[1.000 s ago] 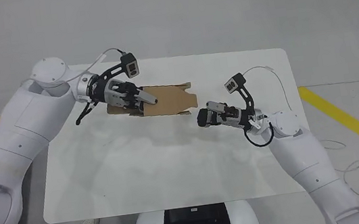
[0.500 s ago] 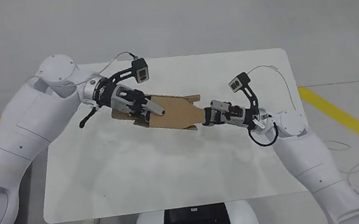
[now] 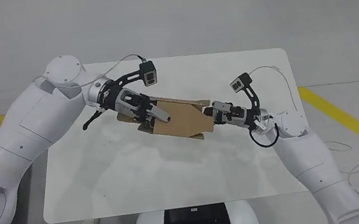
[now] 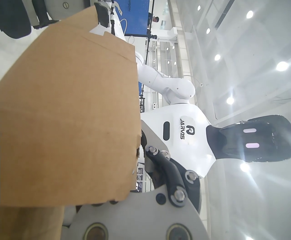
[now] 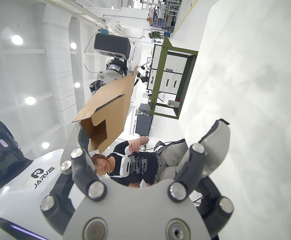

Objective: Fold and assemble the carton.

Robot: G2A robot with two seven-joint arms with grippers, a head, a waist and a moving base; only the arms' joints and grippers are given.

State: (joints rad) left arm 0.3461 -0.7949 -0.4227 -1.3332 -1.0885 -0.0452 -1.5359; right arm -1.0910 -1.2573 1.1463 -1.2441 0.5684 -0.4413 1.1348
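A partly opened brown carton [image 3: 182, 118] is held tilted above the middle of the white table [image 3: 140, 178]. My left gripper [image 3: 155, 113] is shut on its left end. In the left wrist view the carton [image 4: 68, 113] hides one jaw, and one of the gripper's fingers [image 4: 159, 163] presses against its edge. My right gripper [image 3: 214, 113] is at the carton's right end and stands open. In the right wrist view [image 5: 150, 129] a corner flap of the carton [image 5: 106, 109] sits just inside one finger, which is not closed on it.
The table's bare surface stretches in front of and behind both arms. Its right edge [image 3: 293, 83] runs under the right arm. Grey floor with a yellow line [image 3: 343, 114] surrounds the table.
My left arm has carried the carton to the right and towards my body, turning it at a slant. Its right end now meets my right gripper, which shifted slightly right.
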